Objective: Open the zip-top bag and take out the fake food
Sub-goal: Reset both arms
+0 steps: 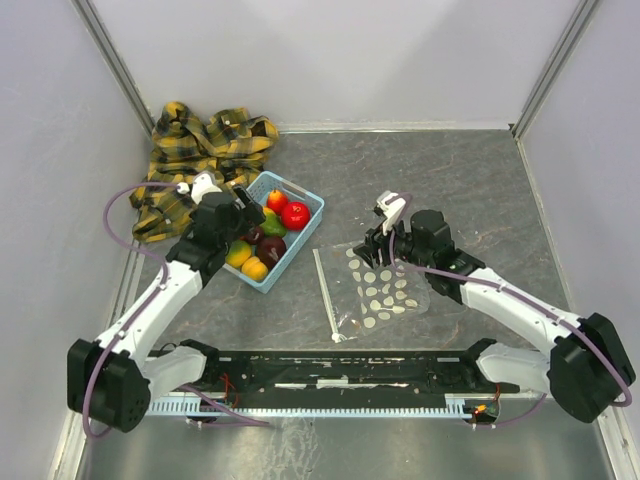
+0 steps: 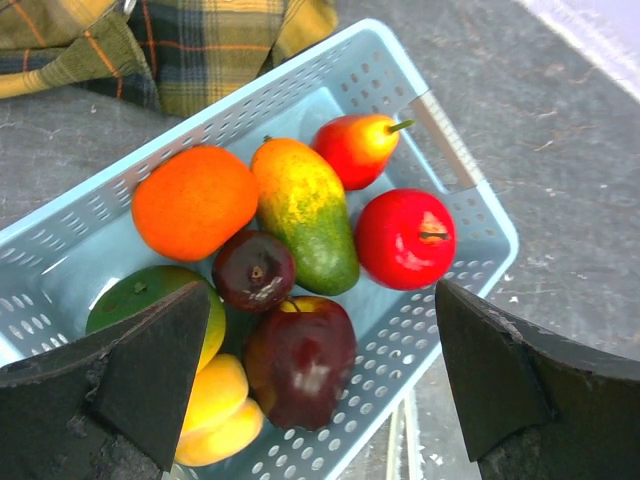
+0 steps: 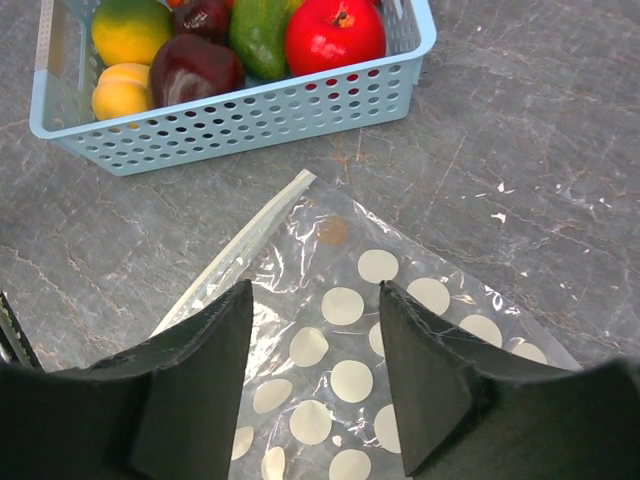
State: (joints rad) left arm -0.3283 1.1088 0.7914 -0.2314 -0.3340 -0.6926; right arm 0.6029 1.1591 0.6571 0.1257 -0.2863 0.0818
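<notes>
The right hand stood partly open with nothing gripped between its two dark fingers. Directly beneath it, flat on the grey marbled desk, lay the clear plastic zip-top bag printed with white oval dots. The bag's white zip strip ran along the edge to the left of the fingers. The fingertips did not touch the plastic.

Beyond this hand and to its left sat the light blue slotted plastic basket, close to the bag's corner but apart from it.

The left hand hung above that basket with its fingers spread fully wide, holding nothing. Straight below it the fake food, a heap of glossy plastic fruits, filled the basket. A dark maroon apple and a yellow peach lay nearest its fingers. A small maroon plum and a red apple came just past them. Farther on were a round orange, a long green-and-yellow mango and a red-and-yellow pear.

Past the basket's far wall, beyond the left hand, a crumpled yellow-and-dark plaid cloth lay in the desk's corner.
</notes>
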